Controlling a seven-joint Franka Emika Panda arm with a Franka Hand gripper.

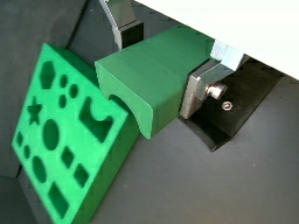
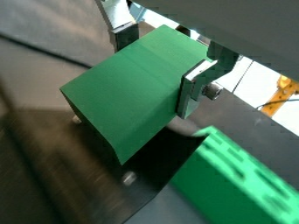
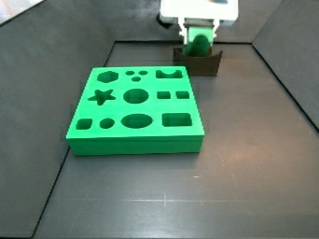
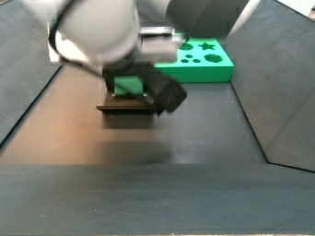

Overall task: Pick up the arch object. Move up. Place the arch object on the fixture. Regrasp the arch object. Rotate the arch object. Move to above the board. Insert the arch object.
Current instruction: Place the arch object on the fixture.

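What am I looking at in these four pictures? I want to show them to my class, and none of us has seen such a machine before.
This is a robot arm with one gripper: two flat silver fingers that close like a clamp. Two pictures come from cameras on the arm's wrist, so they look along the gripper from very near. The other two come from cameras fixed beside the table. In both wrist views the fingers are shut on a small green block, the arch object. In a side view the gripper holds it at the fixture, a dark squat block at the far end of the dark floor; whether the two touch I cannot tell. Beside it lies the board, a large green slab with star, hexagon, round and square cutouts, where such pieces fit.
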